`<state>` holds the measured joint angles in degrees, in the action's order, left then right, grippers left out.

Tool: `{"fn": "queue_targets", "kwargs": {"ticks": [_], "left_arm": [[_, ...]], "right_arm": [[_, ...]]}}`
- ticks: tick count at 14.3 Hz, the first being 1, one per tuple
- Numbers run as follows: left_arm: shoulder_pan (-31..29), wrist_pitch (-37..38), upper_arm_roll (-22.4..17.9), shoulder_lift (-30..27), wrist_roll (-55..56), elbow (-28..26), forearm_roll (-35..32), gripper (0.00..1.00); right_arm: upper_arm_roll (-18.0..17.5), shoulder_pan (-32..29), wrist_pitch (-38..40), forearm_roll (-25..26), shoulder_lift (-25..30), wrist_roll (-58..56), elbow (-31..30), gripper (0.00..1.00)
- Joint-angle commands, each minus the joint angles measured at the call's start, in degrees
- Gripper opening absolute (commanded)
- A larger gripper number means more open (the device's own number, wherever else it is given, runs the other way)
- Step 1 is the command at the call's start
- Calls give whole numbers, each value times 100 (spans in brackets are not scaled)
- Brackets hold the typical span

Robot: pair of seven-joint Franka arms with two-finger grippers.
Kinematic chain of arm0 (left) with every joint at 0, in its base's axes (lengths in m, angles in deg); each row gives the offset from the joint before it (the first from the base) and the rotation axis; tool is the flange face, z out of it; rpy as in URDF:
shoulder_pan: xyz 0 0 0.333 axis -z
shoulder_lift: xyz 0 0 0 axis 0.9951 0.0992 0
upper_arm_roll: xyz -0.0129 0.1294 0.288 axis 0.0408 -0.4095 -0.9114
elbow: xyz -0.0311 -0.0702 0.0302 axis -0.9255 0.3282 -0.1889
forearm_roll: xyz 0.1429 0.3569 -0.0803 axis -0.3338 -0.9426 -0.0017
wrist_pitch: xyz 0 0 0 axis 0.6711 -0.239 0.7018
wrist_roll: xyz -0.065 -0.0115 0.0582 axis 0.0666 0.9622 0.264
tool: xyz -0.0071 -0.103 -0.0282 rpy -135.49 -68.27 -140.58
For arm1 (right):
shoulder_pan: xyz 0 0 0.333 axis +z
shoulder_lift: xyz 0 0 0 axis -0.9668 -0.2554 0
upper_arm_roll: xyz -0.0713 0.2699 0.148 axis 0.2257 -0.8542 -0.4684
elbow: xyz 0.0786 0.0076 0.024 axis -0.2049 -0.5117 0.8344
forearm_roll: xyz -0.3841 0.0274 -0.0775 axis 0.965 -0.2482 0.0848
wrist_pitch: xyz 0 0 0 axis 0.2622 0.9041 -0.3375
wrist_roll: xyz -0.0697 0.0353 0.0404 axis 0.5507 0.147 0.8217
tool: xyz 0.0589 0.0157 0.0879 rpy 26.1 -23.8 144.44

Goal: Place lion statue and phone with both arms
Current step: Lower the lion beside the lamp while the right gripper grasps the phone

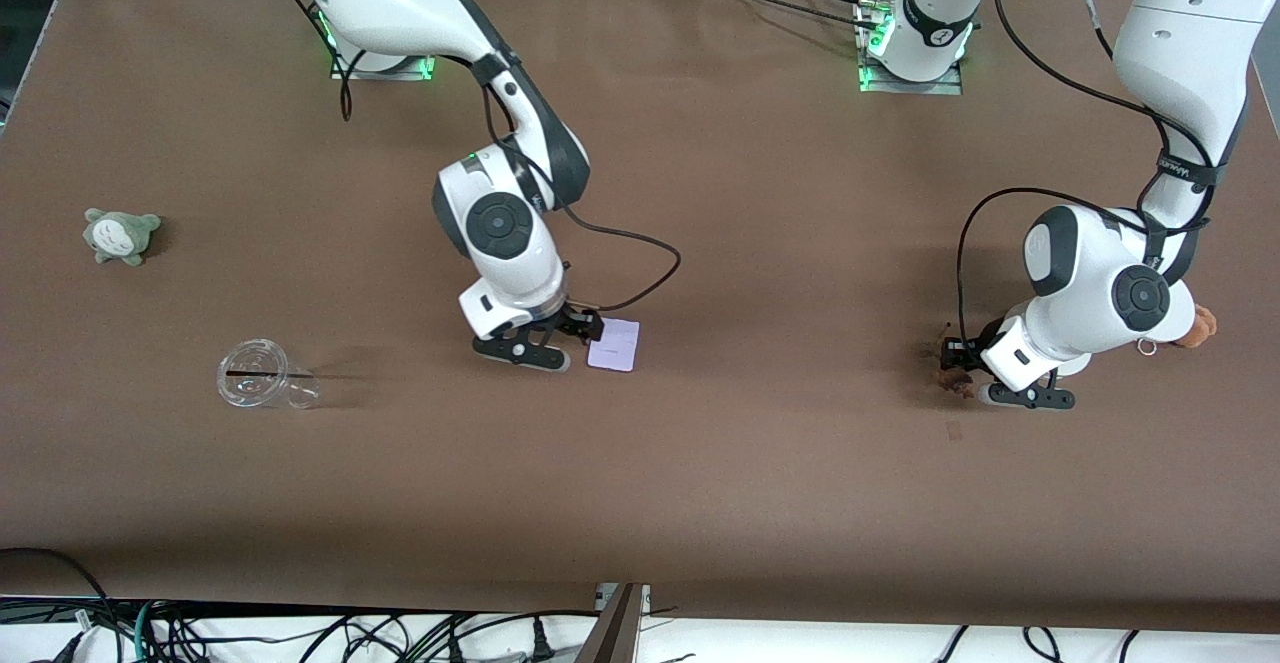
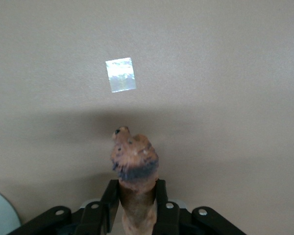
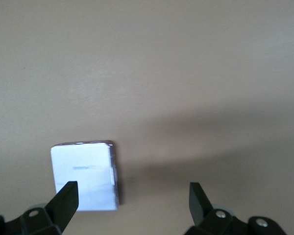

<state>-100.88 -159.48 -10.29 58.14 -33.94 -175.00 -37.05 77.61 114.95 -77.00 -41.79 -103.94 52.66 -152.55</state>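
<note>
orange-brown lion statue is clamped in the left gripper; right gripper is spread, empty, beside the phone. statue could be tipped on release.

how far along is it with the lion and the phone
Partly there. The phone lies flat on the table, and the right tool is open just over it, one finger above the phone's edge, yet to grasp it. The left tool is shut on the lion statue, low over the table near a small tape mark. Left: setting the lion down and letting go, and picking up and placing the phone.
</note>
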Motion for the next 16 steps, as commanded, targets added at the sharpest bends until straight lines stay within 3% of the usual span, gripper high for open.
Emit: {"fn": "queue_targets", "kwargs": {"ticks": [1,2,3,4,11,16], "left_arm": [[22,-126,11,88,-30,9,-102,1],[49,-126,11,88,-39,17,-94,31],[58,-117,11,88,-30,17,-94,83],[66,-126,11,97,-22,35,-94,100],[66,-21,55,-113,304,44,-94,100],[66,830,160,-815,304,132,-59,100]], "right_arm": [[84,190,-412,32,-294,148,104,100],[84,243,-596,32,-391,174,104,100],[93,322,-789,32,-479,218,104,100],[93,358,-939,50,-566,227,104,100],[93,586,-1055,235,-813,218,113,100],[93,648,-1213,270,-822,183,113,100]]}}
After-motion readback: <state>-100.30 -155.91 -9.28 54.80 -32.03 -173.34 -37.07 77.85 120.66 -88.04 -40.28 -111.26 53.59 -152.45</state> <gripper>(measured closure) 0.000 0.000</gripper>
